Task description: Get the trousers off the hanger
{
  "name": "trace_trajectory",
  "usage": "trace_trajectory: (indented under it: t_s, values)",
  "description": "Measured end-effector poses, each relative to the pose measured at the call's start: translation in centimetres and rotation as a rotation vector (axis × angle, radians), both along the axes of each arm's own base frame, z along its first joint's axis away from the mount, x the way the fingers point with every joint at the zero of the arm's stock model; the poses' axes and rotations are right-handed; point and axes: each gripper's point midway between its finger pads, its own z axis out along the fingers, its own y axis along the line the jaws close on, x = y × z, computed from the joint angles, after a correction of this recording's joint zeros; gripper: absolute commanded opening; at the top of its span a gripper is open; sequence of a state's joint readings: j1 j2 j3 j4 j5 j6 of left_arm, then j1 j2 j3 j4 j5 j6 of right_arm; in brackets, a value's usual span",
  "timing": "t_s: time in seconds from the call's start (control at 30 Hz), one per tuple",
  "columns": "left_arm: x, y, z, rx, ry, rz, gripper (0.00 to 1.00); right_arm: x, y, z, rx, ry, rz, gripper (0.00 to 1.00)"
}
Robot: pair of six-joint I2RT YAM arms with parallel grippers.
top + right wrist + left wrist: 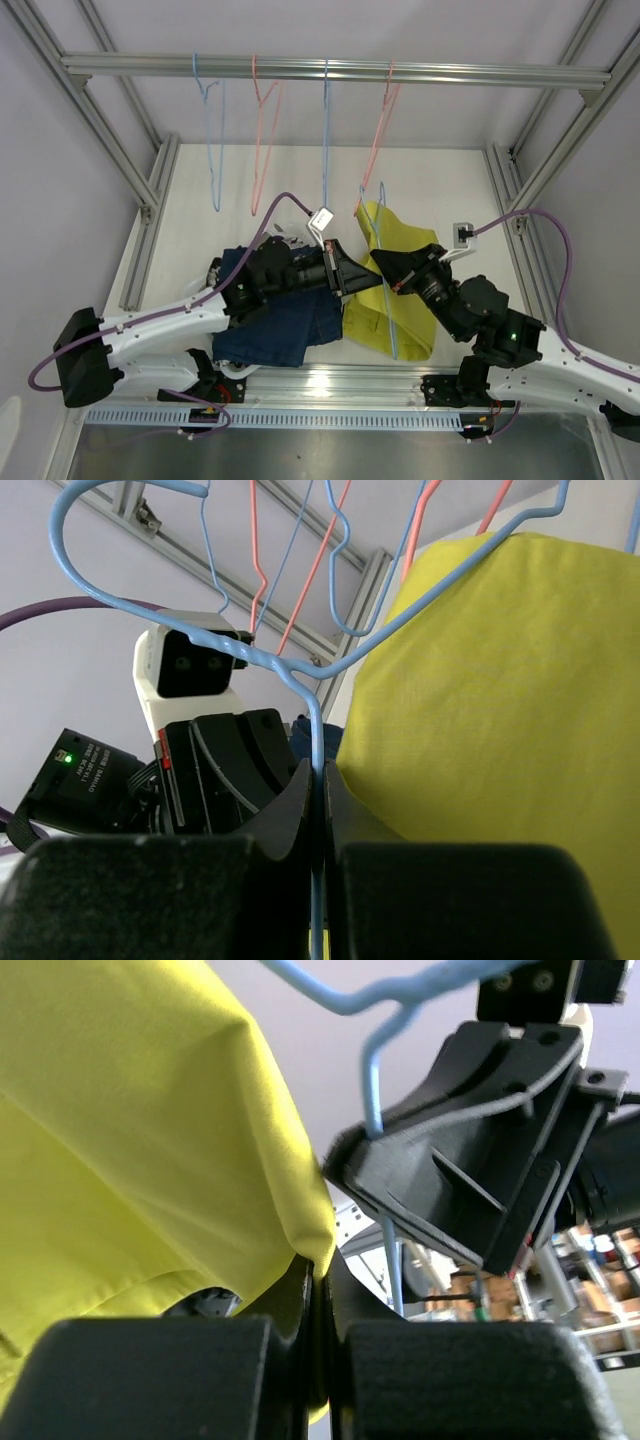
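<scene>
left of the mustard trousers [372, 318], a navy pair [285, 325] lies on the counter [200, 200]. our left claw [318, 1270] pinches the mustard trousers' edge. they drape on the blue hanger [316, 730], and our right claw [320, 780] clamps its wire just beside that edge.

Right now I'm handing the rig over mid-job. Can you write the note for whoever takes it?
Left hand: shut, pinching an edge of the yellow trousers.
Right hand: shut on the wire of the blue hanger, near its neck.
Things: the yellow trousers are draped on that hanger, low over the table. The navy trousers lie on the table under the left arm.
Done: the navy pair is off its hanger.
Left: pull the yellow pair clear of the hanger.
</scene>
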State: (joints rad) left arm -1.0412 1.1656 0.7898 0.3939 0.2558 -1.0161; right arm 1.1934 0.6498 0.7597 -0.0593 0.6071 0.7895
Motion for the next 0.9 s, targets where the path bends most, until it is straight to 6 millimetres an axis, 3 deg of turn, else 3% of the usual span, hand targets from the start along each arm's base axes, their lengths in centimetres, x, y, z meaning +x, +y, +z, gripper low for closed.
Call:
trace_trajectory:
  t_s: [0.13, 0.23, 0.4, 0.53, 0.77, 0.9]
  values:
    - [-0.3, 1.0, 0.8, 0.036, -0.050, 0.012, 0.01, -0.2, -0.7, 0.2, 0.020, -0.001, -0.007, 0.00]
    - [-0.6, 2.6, 2.5, 0.057, -0.111, 0.036, 0.01, -0.4, -1.7, 0.1, 0.045, 0.001, -0.019, 0.00]
    - [-1.2, 5.8, 8.0, 0.027, -0.238, 0.094, 0.01, -0.6, -3.5, -1.3, 0.070, 0.018, -0.049, 0.00]
    - [-1.5, 8.3, 13.0, -0.005, -0.337, 0.148, 0.01, -0.4, -3.7, -3.8, 0.044, 0.050, -0.071, 0.00]
    - [-0.8, 10.8, 20.2, -0.011, -0.458, 0.229, 0.00, 0.0, -4.1, -8.0, -0.011, 0.108, -0.109, 0.00]
    - [0.1, 12.2, 24.0, 0.007, -0.514, 0.287, 0.01, 0.0, -4.8, -8.8, -0.023, 0.120, -0.132, 0.00]
